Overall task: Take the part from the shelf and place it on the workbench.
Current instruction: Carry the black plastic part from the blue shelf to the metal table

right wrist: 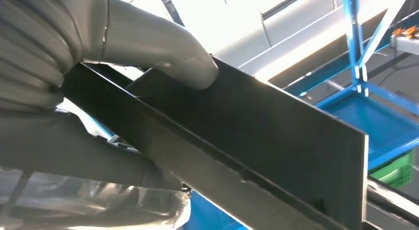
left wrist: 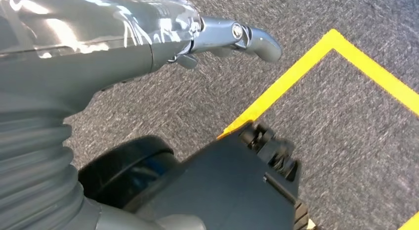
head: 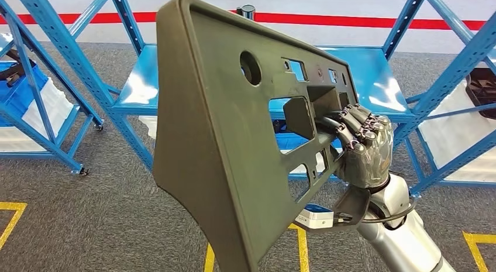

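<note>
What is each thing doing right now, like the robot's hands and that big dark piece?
Dark part: held up in the air, tilted, off the shelf.
Right hand: grips the part, fingers hooked through an opening.
Left hand: holds nothing, hanging over the carpet.
Blue shelf: top bare.

The part (head: pixel 225 137) stands upright in front of the camera, held up on its right side by the right hand (head: pixel 362 146), whose fingers (head: pixel 351 123) hook through an opening. Behind it stands a shelf (head: pixel 374 79), with more racks (head: pixel 35 90) to the left and right. The left hand (left wrist: pixel 232 37) hangs over the floor (left wrist: pixel 346 121).
</note>
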### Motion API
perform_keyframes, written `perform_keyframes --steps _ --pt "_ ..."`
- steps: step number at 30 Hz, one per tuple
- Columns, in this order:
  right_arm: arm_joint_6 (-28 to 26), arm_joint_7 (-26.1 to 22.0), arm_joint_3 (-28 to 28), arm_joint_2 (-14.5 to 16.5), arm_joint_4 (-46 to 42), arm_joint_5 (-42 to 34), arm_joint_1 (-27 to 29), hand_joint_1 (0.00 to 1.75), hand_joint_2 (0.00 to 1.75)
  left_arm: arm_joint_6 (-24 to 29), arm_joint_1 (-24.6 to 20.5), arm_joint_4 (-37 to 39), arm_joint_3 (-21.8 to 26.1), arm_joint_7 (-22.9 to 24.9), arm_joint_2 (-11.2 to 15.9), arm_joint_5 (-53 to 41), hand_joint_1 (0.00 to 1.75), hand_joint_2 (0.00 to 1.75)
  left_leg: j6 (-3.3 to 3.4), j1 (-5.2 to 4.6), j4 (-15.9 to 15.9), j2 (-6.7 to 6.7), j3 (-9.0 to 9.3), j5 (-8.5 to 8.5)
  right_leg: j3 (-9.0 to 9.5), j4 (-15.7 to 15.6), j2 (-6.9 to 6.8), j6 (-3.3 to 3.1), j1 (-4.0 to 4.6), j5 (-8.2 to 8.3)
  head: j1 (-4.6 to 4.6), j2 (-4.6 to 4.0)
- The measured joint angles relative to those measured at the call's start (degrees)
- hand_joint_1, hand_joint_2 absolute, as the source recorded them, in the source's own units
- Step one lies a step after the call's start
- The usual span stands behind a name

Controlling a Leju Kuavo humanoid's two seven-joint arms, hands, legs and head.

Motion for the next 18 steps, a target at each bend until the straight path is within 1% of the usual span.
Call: perform_keyframes --steps 1,2,3,4,5,6,7,8,9,10,11,12,13,14,15,16,17,18 --pt "0.00 0.00 0.01 0.00 0.00 0.00 0.00 1.69 1.75 0.00 0.01 0.01 0.00 0.00 0.00 0.00 0.00 1.75 -0.13 0.08 3.54 -0.01 -1.04 -2.69 -0.53 0.04 -0.04 -0.19 0.08 0.42 -0.37 0.00" --pt "0.00 0.01 0.02 0.00 0.01 0.00 0.03 1.69 1.75 0.00 0.00 0.01 0.00 -0.01 0.00 0.01 0.00 1.75 -0.24 0.15 7.50 -0.01 -2.03 -5.02 -1.12 0.10 -0.06 -0.34 0.12 0.87 -0.74 0.00" --pt "0.00 0.00 0.03 0.00 0.01 -0.01 0.06 1.69 1.75 0.00 -0.02 0.01 0.00 -0.01 0.00 0.01 0.00 1.75 -0.36 0.22 10.66 -0.01 -2.57 -6.35 -1.74 0.18 -0.08 -0.35 0.15 1.32 -0.98 0.00" --pt "0.00 -0.01 0.03 0.01 0.01 0.00 0.13 1.69 1.75 0.00 -0.01 0.01 0.00 -0.01 0.00 0.02 0.00 1.75 -0.45 0.30 12.13 0.00 -2.29 -6.49 -2.36 0.30 -0.08 -0.33 0.16 1.73 -1.20 0.00" --pt "0.00 -0.01 0.04 0.01 0.01 0.00 0.21 1.69 1.75 0.00 0.01 0.01 0.00 -0.01 0.00 0.02 0.00 1.75 -0.50 0.42 11.35 0.00 -0.96 -5.57 -2.95 0.45 -0.08 -0.26 0.13 2.09 -1.44 0.00" --pt "0.01 -0.01 0.04 0.02 0.00 -0.01 0.28 1.69 1.75 0.00 0.03 0.01 0.00 -0.02 0.01 0.02 0.00 1.75 -0.52 0.57 8.30 0.01 1.41 -4.10 -3.48 0.65 -0.06 -0.11 0.09 2.39 -1.68 0.00" --pt "0.01 0.00 0.04 0.02 -0.01 -0.01 0.32 1.69 1.75 0.00 0.02 0.01 0.00 -0.03 0.01 0.02 0.00 1.75 -0.54 0.72 4.09 0.01 4.19 -3.04 -3.96 0.89 -0.05 0.10 0.05 2.63 -1.89 0.00" --pt "0.02 0.01 0.03 0.01 -0.01 -0.01 0.33 1.69 1.75 0.00 -0.02 0.01 0.00 -0.04 0.01 0.02 0.00 1.75 -0.56 0.72 0.02 -0.03 6.70 -2.45 -4.40 1.14 -0.05 0.38 0.09 2.87 -2.06 0.00" --pt "0.03 0.01 0.02 0.00 -0.01 -0.01 0.32 1.69 1.75 0.01 -0.05 0.01 0.00 -0.05 0.02 0.02 0.00 1.75 -0.53 0.67 -2.91 -0.09 8.31 -2.33 -4.72 1.34 -0.05 0.72 0.14 3.15 -2.13 0.00" --pt "0.03 0.01 0.03 0.02 -0.01 -0.01 0.31 1.69 1.75 0.01 -0.05 0.01 0.00 -0.05 0.02 0.02 0.00 1.75 -0.43 0.56 -4.28 -0.16 8.90 -2.56 -4.97 1.46 -0.06 1.06 0.21 3.47 -2.13 0.00" --pt "0.04 0.01 0.03 0.04 -0.01 -0.01 0.31 1.69 1.75 0.02 0.00 0.01 0.00 -0.06 0.02 0.02 0.00 1.75 -0.19 0.34 -4.54 -0.24 8.81 -2.48 -5.14 1.46 -0.07 1.46 0.23 3.85 -2.08 0.00" --pt "0.05 0.01 0.04 0.06 -0.01 -0.01 0.34 1.69 1.75 0.02 0.06 0.02 0.00 -0.06 0.02 0.02 0.00 1.75 0.28 0.32 -4.55 -0.22 8.42 -2.17 -5.27 1.45 -0.07 1.83 0.21 4.10 -2.01 0.00" --pt "0.05 0.02 0.05 0.08 -0.01 -0.01 0.37 1.69 1.75 0.02 0.09 0.02 0.00 -0.06 0.01 0.02 0.00 1.75 0.84 0.28 -4.60 -0.16 8.03 -1.75 -5.57 1.67 -0.05 2.13 0.14 3.80 -1.99 0.00" --pt "0.05 0.02 0.04 0.08 -0.01 -0.01 0.41 1.69 1.75 0.03 0.10 0.03 0.01 -0.05 0.01 0.02 0.00 1.75 1.45 0.26 -4.68 -0.07 7.54 -1.25 -6.09 2.61 -0.03 2.35 0.07 2.67 -1.87 0.00" --pt "0.05 0.03 0.04 0.08 -0.01 -0.01 0.47 1.69 1.75 0.03 0.09 0.03 0.01 -0.05 0.01 0.02 0.00 1.75 1.95 0.31 -4.77 0.03 6.96 -0.72 -6.98 4.65 -0.01 2.47 0.06 0.71 -1.63 0.00" --pt "0.04 0.04 0.04 0.09 -0.01 -0.02 0.55 1.69 1.75 0.04 0.09 0.03 0.02 -0.05 0.02 0.02 0.00 1.75 2.24 0.27 -4.75 0.09 6.33 -0.24 -8.14 7.79 0.02 2.51 0.04 -1.79 -1.28 0.00" --pt "0.04 0.05 0.04 0.09 -0.01 -0.02 0.65 1.69 1.75 0.04 0.11 0.03 0.02 -0.05 0.02 0.02 0.00 1.75 2.39 0.24 -4.72 0.12 5.67 0.23 -9.37 11.68 0.02 2.54 0.06 -4.18 -0.83 0.00" --pt "0.04 0.07 0.04 0.09 -0.01 -0.02 0.80 1.69 1.75 0.04 0.14 0.03 0.02 -0.05 0.02 0.02 0.00 1.75 2.41 0.20 -4.70 0.15 5.03 0.69 -10.25 15.11 0.03 2.58 0.08 -5.75 -0.43 0.00"
